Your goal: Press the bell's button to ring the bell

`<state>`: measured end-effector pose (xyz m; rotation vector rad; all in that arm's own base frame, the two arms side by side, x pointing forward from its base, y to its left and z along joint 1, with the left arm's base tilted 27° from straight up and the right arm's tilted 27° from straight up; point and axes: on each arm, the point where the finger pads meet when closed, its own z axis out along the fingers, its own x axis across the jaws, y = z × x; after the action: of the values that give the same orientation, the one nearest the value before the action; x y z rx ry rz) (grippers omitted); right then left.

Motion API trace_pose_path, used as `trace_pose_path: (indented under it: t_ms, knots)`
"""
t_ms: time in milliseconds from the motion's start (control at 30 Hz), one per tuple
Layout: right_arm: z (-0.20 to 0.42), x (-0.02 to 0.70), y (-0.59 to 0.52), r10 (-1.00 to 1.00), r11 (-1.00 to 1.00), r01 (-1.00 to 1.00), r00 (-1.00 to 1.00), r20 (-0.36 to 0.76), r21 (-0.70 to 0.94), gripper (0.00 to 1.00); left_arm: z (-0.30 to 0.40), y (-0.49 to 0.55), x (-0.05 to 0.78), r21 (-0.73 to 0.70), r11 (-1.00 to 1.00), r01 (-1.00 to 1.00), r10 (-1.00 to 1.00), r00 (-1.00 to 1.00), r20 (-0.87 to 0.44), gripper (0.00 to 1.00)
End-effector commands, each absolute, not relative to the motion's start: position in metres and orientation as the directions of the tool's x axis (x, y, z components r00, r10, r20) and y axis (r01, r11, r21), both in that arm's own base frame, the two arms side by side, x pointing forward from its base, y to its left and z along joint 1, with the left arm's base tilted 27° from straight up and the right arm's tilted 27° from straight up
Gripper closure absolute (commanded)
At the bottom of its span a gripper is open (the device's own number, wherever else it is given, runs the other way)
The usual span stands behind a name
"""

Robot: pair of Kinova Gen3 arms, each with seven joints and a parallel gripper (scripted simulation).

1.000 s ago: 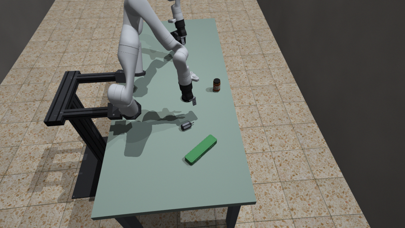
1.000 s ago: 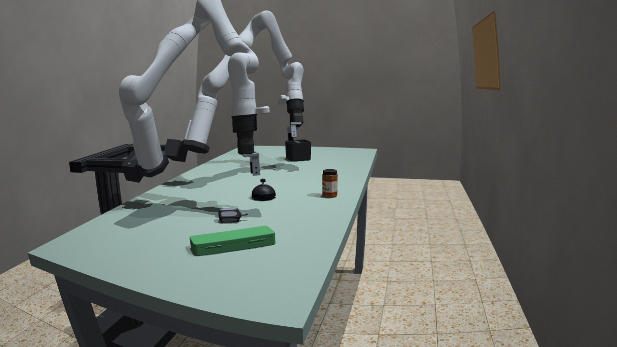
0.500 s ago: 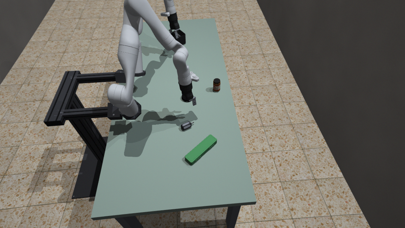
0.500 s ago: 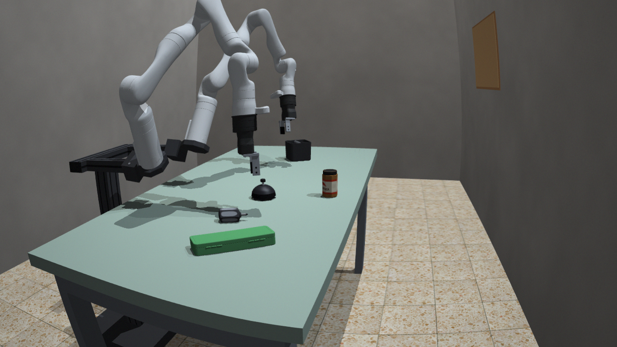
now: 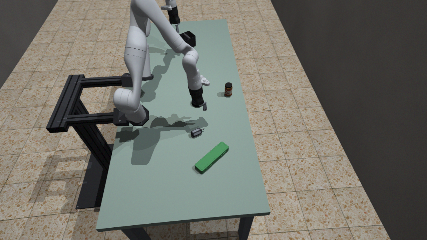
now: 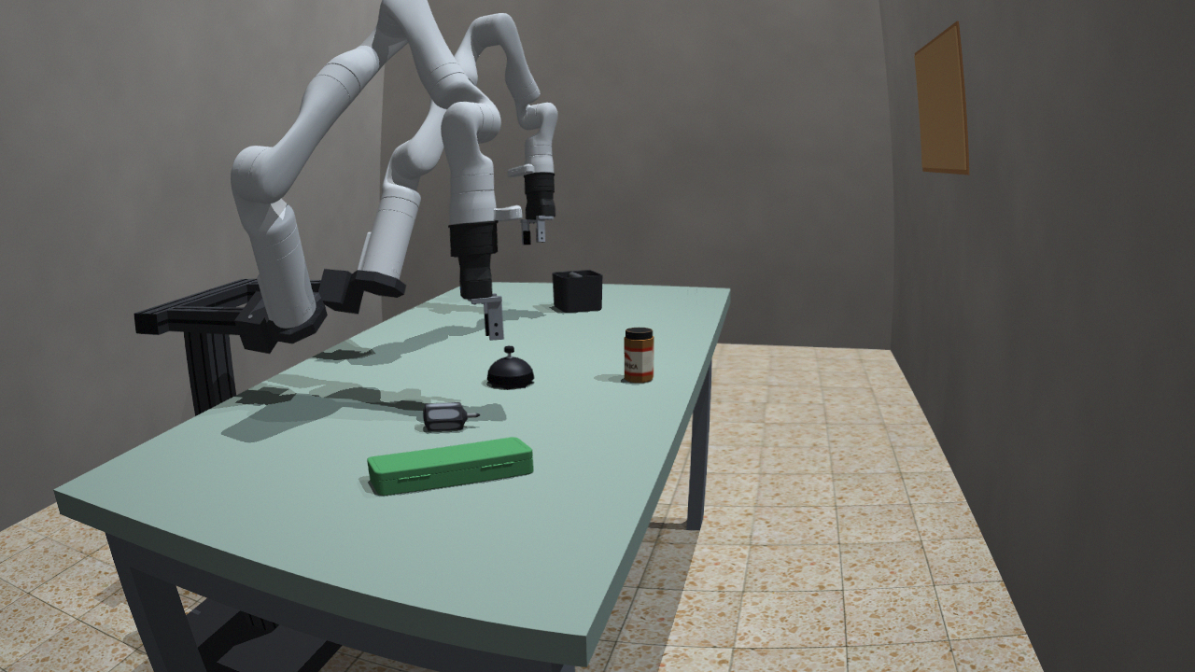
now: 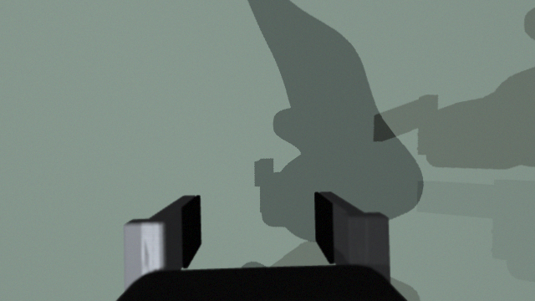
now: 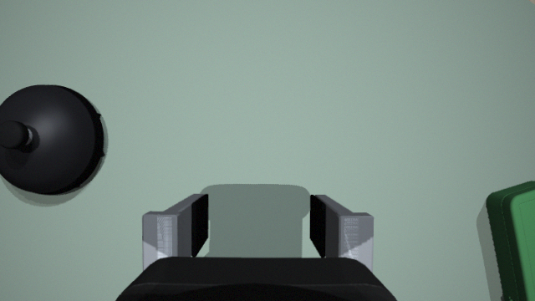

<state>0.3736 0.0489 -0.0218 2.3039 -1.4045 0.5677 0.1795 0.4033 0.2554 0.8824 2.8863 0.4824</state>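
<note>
The black dome bell (image 6: 510, 373) (image 8: 63, 142) stands upright on the table. Its button (image 6: 509, 350) (image 8: 13, 135) stands up on top, with nothing touching it. In the top view the bell is almost wholly hidden behind the right arm's wrist. My right gripper (image 5: 203, 108) (image 6: 491, 329) (image 8: 259, 216) is open and empty, pointing down above table height; in its wrist view the bell lies to the left of the fingers. My left gripper (image 5: 177, 28) (image 6: 533, 236) (image 7: 257, 218) is open and empty, high over the far part of the table. Its wrist view shows no bell.
A small grey-black object with a thin tip (image 5: 196, 132) (image 6: 444, 415) and a green case (image 5: 211, 157) (image 6: 451, 466) (image 8: 522, 242) lie nearer the cameras. A jar (image 5: 228, 90) (image 6: 638, 359) stands near the table's long edge. A black open box (image 5: 190, 41) (image 6: 577, 294) stands at the far end.
</note>
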Motion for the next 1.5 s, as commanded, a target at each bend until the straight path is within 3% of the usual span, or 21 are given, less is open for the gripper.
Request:
trace_pose_path:
  t_ms: [0, 967, 1467]
  knots:
    - [-0.021, 0.374, 0.049, -0.743, -0.428, -0.897, 0.418, 0.522, 0.11, 0.0, 0.266, 0.411, 0.164, 0.332, 0.806, 0.489, 0.514, -0.858, 0.016, 0.0]
    - [-0.021, 0.374, 0.049, -0.743, -0.428, -0.897, 0.418, 0.522, 0.11, 0.0, 0.37, 0.429, -0.01, 0.432, 0.902, -0.003, -0.016, -1.0, 0.026, 0.0]
    - [-0.023, 0.374, 0.052, -0.747, -0.424, -0.9, 0.413, 0.521, 0.107, 0.0, 0.378, 0.427, -0.022, 0.44, 0.897, -0.04, -0.057, -0.998, 0.024, 0.0]
